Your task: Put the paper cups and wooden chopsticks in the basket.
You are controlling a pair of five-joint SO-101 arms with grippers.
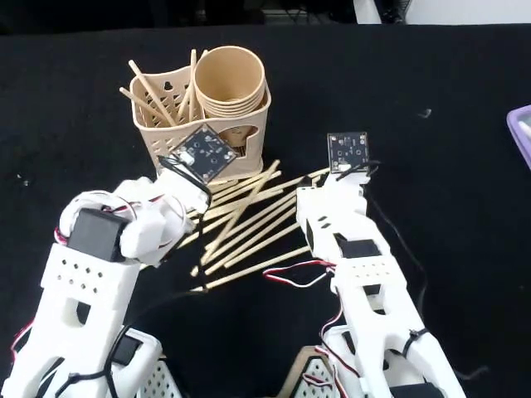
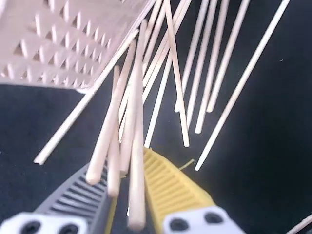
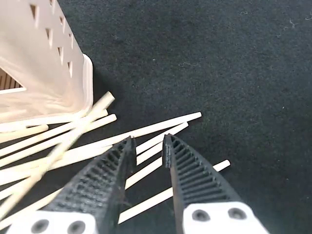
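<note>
A beige perforated basket (image 1: 166, 137) stands at the back of the black table. It holds a stack of paper cups (image 1: 230, 79) and several wooden chopsticks (image 1: 153, 91) standing on end. More loose chopsticks (image 1: 249, 224) lie fanned out in front of it, between the two arms. My left gripper (image 2: 122, 163) is shut on a small bundle of chopsticks (image 2: 127, 112), tilted up toward the basket's wall (image 2: 58, 44). My right gripper (image 3: 148, 141) hovers narrowly open over the ends of the loose chopsticks (image 3: 161, 127), right of the basket's corner (image 3: 44, 63), with nothing between its fingers.
A purple object (image 1: 521, 128) sits at the table's right edge. Red and white cables (image 1: 299, 274) trail over the cloth by the right arm's base. Bare black cloth stretches to the right of and behind the right arm.
</note>
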